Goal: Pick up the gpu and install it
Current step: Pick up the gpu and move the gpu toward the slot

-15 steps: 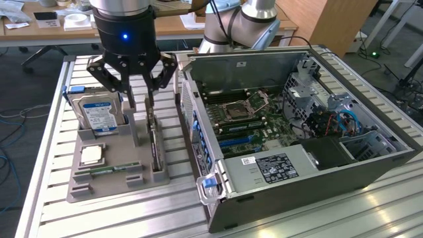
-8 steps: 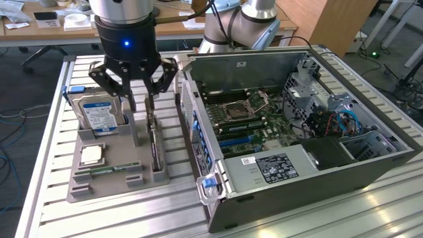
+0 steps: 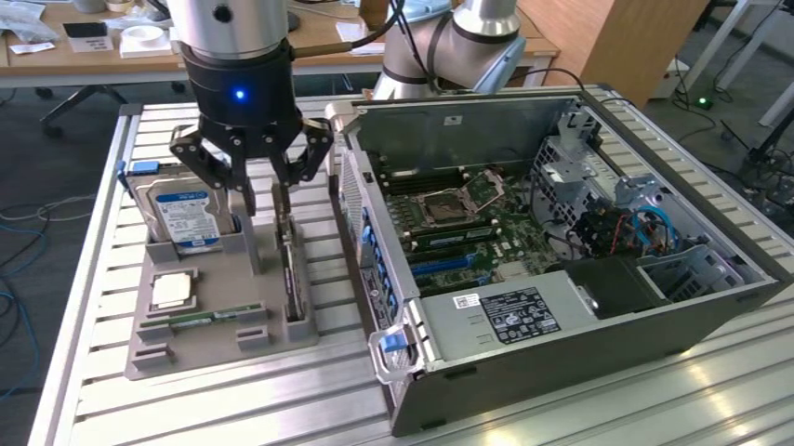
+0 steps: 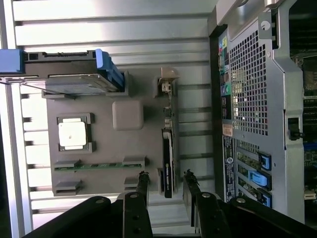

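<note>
Tool [image 4: 167,191] open, black fingers over thin dark gpu [image 4: 168,161], upright in grey tray [image 4: 106,144].

A robotics lab: robot arm [image 3: 230,37] over a slatted metal bench [image 3: 248,409], opened computer [image 3: 694,307], cluttered desks [image 3: 37,58] at upper left.

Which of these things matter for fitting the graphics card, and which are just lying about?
For the job: gpu, open fingers either side of it, open computer case.
Lying about: hard drive, processor chip, memory stick, in the same grey holder.
</note>
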Action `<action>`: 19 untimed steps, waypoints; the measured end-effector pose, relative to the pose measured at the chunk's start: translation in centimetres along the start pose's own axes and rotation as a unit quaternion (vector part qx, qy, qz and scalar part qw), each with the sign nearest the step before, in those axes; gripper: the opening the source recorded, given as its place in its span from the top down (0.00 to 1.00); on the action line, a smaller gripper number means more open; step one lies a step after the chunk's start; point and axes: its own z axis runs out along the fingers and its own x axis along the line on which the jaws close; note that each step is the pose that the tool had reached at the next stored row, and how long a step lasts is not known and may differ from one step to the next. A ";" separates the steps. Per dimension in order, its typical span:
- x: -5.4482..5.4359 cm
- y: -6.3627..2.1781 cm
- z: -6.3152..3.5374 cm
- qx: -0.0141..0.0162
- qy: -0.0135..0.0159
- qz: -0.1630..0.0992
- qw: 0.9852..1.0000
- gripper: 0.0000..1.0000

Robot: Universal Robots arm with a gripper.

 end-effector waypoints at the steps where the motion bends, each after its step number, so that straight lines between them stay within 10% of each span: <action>1: 0.0 0.00 0.03 0.000 0.000 0.000 1.000 0.58; 19: 0.0 -0.03 1.03 0.000 0.000 0.000 1.000 0.58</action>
